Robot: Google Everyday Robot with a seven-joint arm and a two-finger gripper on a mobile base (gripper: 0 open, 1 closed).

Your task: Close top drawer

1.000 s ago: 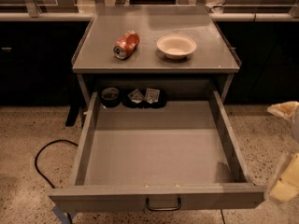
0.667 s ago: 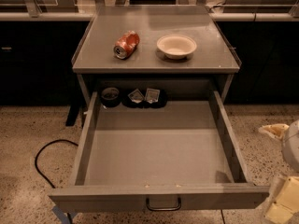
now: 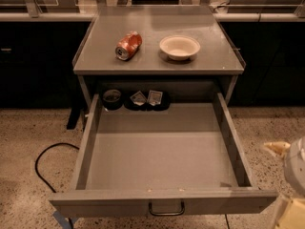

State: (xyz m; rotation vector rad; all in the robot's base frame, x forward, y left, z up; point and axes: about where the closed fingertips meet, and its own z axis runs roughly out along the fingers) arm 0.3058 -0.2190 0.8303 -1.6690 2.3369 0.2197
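The top drawer (image 3: pixel 162 156) of the grey metal cabinet is pulled far out toward me. Its flat front (image 3: pixel 109 205) runs along the bottom of the view, with the small dark U-shaped handle (image 3: pixel 166 209) at its centre. The drawer floor is mostly bare. My gripper (image 3: pixel 286 182) is at the lower right, just outside the drawer's front right corner and not touching it. Its cream fingertips (image 3: pixel 276 148) stand apart, and it holds nothing. The drawers below are hidden.
At the back of the drawer sit a dark round container (image 3: pixel 112 98) and two small packets (image 3: pixel 146 98). A crushed red can (image 3: pixel 128 45) and a white bowl (image 3: pixel 179 46) sit on the cabinet top. A black cable (image 3: pixel 45 159) lies on the speckled floor to the left.
My gripper has moved downward and slightly left in the view, staying beside the drawer's front right corner. The drawer has not moved.
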